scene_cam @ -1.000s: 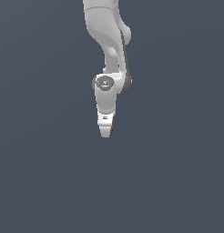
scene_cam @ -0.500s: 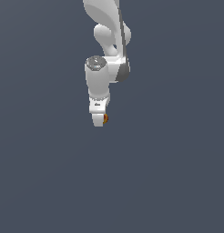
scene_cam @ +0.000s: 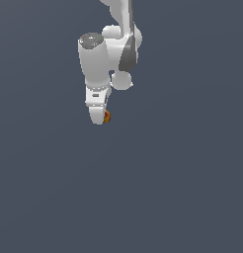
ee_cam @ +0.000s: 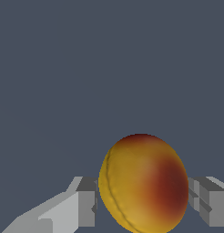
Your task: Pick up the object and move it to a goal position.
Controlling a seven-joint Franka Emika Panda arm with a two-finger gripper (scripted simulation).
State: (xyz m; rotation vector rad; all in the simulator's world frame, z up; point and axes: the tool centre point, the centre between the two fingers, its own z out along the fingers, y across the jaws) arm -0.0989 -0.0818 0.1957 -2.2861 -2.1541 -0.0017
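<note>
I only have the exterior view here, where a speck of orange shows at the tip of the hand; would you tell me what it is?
Observer: It is a round orange-yellow ball with a dark red patch.
Operator: Thank you. Is it properly between the fingers?
Observer: Yes, a grey finger shows at each side of it, pressed close.
Operator: Any marks on its surface?
Observer: A thin curved seam runs down its yellow side.
</note>
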